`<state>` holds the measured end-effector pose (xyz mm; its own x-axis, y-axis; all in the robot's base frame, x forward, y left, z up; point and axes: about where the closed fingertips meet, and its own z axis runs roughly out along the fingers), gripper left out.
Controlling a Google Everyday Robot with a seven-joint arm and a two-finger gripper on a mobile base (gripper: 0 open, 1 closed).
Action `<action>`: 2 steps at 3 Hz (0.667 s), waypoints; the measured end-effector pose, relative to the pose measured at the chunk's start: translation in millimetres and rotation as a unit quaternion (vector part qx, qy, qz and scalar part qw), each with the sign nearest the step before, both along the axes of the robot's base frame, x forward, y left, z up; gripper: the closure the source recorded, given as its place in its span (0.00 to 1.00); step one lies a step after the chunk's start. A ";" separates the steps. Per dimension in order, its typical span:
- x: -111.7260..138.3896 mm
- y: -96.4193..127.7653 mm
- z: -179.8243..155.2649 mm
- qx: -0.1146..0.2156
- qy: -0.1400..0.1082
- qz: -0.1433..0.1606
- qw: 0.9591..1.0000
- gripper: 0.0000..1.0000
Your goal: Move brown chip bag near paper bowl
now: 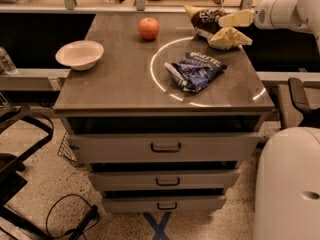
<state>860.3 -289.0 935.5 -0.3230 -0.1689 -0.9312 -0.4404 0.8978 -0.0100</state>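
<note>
The brown chip bag lies at the far right corner of the grey cabinet top, dark and crinkled with a tan end. My gripper reaches in from the right on a white arm. It is open, with one tan finger at the bag's right edge. The paper bowl stands at the left edge of the cabinet top, far from the bag.
A blue chip bag lies at the right middle inside a bright ring of light. An orange-red apple sits at the far middle. Drawers front the cabinet. My white base is at the lower right, a chair at the left.
</note>
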 end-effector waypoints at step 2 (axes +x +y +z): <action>19.9 8.6 -13.7 0.007 0.009 -0.003 1.000 0.00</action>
<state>880.2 -280.4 921.8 -0.3397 -0.1542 -0.9278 -0.4358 0.9000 0.0100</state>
